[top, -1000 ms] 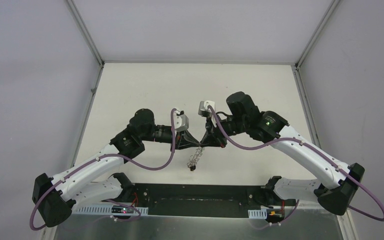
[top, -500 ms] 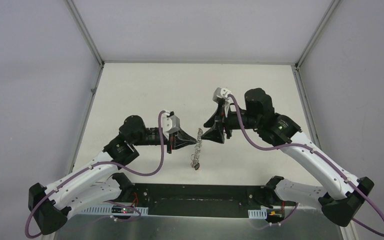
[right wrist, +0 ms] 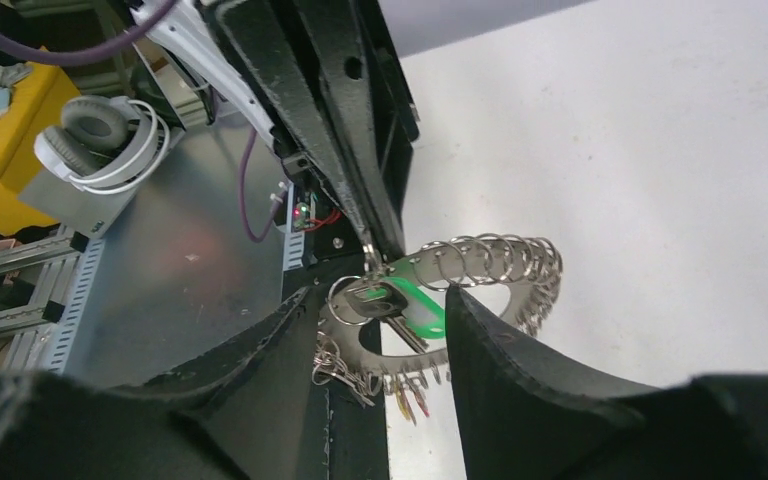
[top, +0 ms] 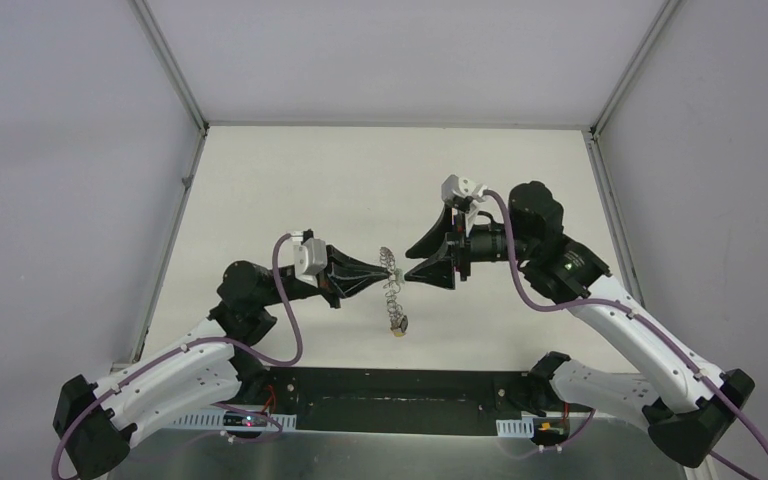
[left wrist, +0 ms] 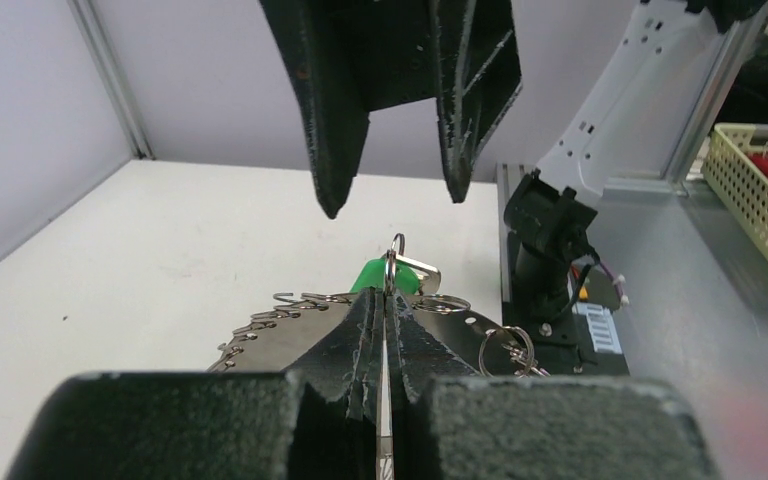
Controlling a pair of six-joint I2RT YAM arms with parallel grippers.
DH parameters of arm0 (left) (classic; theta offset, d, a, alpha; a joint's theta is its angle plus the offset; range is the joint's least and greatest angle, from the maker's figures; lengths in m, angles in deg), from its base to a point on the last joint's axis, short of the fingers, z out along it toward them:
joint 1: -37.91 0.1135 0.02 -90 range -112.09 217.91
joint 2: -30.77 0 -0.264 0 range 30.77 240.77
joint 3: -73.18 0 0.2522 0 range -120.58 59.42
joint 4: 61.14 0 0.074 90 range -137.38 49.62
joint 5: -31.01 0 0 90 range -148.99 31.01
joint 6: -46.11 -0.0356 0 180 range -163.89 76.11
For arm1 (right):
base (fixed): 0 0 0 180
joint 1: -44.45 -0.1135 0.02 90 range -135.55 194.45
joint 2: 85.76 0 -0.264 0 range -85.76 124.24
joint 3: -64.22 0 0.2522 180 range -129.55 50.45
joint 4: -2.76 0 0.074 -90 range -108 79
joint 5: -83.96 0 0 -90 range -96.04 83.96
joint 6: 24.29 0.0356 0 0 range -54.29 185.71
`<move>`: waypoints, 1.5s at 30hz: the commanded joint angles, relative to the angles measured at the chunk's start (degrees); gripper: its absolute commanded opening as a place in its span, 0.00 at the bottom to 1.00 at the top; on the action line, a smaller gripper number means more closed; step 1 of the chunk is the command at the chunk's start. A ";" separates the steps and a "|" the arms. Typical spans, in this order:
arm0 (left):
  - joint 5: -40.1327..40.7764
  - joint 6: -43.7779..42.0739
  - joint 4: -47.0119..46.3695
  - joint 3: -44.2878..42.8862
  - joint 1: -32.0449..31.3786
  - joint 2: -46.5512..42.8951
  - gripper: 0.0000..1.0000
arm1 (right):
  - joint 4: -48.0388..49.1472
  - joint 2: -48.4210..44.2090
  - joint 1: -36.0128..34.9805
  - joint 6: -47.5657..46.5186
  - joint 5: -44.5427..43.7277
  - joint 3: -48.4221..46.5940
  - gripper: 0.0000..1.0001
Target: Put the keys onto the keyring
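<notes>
Though earlier shut, right gripper (top: pixel 407 266) now open by keyring (top: pixel 392 296)

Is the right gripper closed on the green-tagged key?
No, the right gripper is open: the green-tagged key shows in the gap between its fingers.

walls (top: pixel 60 200): plain grey | table (top: pixel 280 180): white | corner posts (top: pixel 170 62): aluminium
</notes>
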 commanded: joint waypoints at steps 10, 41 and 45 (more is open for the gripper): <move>5.51 6.98 -19.43 3.12 -0.45 0.96 0.00 | 11.72 -0.65 0.23 5.56 4.23 0.45 0.37; 4.96 6.69 -12.67 1.66 -0.45 0.38 0.00 | 12.18 4.80 0.09 6.86 6.18 1.86 0.17; 4.84 6.53 -11.41 1.18 -0.42 0.17 0.00 | 9.18 4.98 0.12 4.58 5.52 1.70 0.10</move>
